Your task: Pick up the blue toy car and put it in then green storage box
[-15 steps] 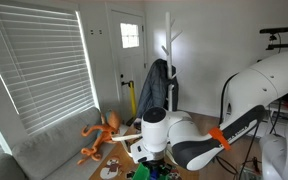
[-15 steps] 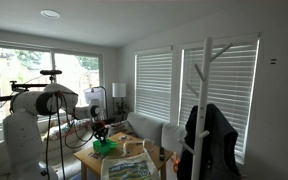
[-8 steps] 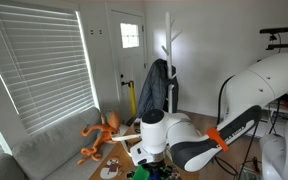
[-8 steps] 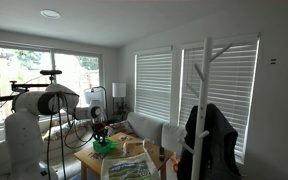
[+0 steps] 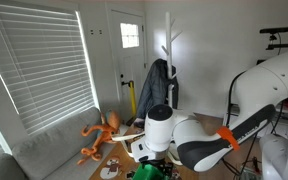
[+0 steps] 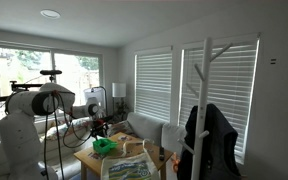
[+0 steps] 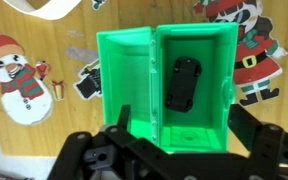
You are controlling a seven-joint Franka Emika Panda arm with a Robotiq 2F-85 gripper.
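Note:
In the wrist view the green storage box stands on the wooden table, its lid swung open to the left. The blue toy car, nearly black here, lies inside the box's right compartment. My gripper hangs open just above the box, one black finger over the lid side and the other off the right wall, touching nothing. In an exterior view the green storage box sits on the table under the gripper. Another exterior view shows only a sliver of the green storage box below the arm.
Christmas stickers cover the table: a snowman at left and a Santa at right. An orange tentacled toy lies on the grey sofa. A white printed tote bag sits at the table's near end. A white coat rack stands behind.
The gripper went from partly open to almost fully open, and the car now lies free in the box. The arm has lifted slightly, showing more of the green box.

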